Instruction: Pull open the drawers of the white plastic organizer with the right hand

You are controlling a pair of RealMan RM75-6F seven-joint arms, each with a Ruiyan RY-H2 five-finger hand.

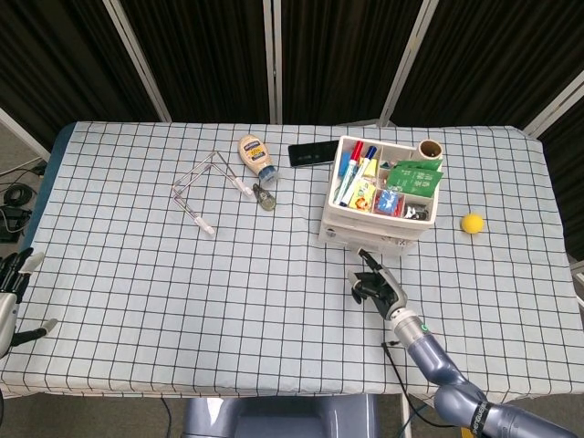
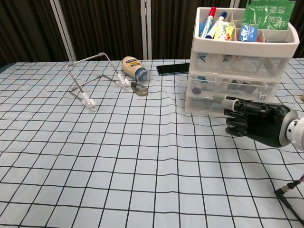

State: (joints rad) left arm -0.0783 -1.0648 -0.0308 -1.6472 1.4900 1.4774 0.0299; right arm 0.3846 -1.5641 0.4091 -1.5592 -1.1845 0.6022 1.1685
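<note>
The white plastic organizer stands at the right of the table, its top tray full of markers and packets. One of its lower drawers is pulled slightly out. My right hand hovers just in front of the lowest drawer, well above the cloth. Its fingers are curled in, with nothing visible inside them and their tips at the drawer front. My left hand hangs at the table's left edge with its fingers apart, holding nothing. It shows in the head view only.
A mayonnaise bottle, a black phone, a bent wire frame and a small key fob lie at the back left of the organizer. A yellow ball sits to its right. A black cable trails under my right forearm.
</note>
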